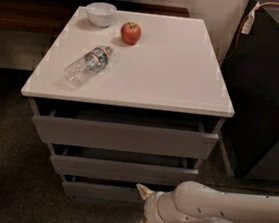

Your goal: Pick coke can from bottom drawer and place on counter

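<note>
The grey cabinet has three drawers, all pulled out a little. The bottom drawer [101,190] is the lowest one, and little of its inside shows. The coke can is hidden or out of view. The white counter [164,71] tops the cabinet. My gripper [143,211] is low at the front, before the right half of the bottom drawer's front. Its two tan fingertips [143,190] are spread one above the other, open and empty. The white arm reaches in from the lower right.
On the counter lie a clear water bottle [87,65] on its side, a red apple [131,32] and a white bowl [101,13] at the back left. A black cabinet [272,98] stands close on the right. Dark carpet lies in front.
</note>
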Controlling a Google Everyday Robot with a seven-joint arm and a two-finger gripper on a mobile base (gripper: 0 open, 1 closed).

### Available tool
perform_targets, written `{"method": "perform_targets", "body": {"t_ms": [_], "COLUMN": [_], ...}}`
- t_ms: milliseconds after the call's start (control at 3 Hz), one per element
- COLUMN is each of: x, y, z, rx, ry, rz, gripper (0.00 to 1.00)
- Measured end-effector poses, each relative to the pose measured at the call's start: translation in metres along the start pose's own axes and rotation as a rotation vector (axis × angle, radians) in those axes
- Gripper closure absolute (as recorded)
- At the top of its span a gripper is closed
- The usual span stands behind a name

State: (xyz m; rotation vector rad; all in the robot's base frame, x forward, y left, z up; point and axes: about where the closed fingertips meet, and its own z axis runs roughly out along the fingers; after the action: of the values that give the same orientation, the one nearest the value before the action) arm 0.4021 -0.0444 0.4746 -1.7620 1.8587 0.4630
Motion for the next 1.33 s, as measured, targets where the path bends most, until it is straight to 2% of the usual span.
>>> {"method": "perform_targets", "body": {"t_ms": [667, 1333], "x": [0.048, 0.084], "y": [-0.013, -0.036], "z": [0.055, 0.098], "rx": [0.000, 0.006], "ry": [-0.049, -0.043], "rz": [-0.008, -0.021], "gripper": [0.00, 0.00]}}
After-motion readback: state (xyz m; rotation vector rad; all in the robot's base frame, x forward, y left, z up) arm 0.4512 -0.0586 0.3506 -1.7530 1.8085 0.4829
